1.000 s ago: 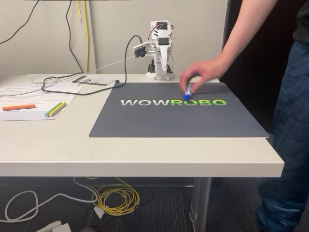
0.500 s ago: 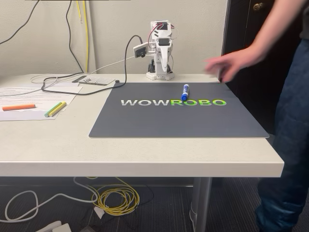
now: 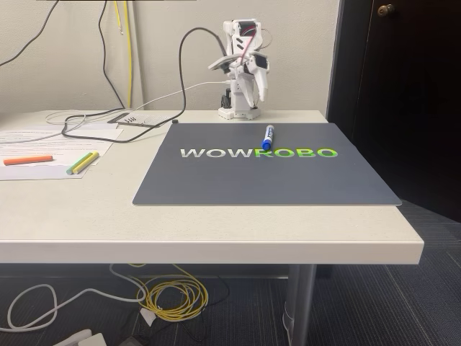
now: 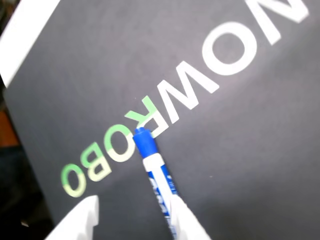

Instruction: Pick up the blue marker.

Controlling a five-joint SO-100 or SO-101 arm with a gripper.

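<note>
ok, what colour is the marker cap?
Blue, on a white barrel with blue print. The marker shows best in the wrist view.

Fixed view: front, table height, faces arm. Wrist view: close above mat [image 4: 100,60]; shared.

The person's arm and hand, earlier reaching in from the upper right of the fixed view, are gone from the frame. The blue marker [image 3: 267,137] is shifted a little to the left (its cap now over the first green letter of the print) and lies free on the mat [image 3: 216,184]. The arm [image 3: 243,61], earlier folded low, is still at about the same height, and the gripper [image 4: 134,214] is now pointed down over the marker's barrel.
</note>
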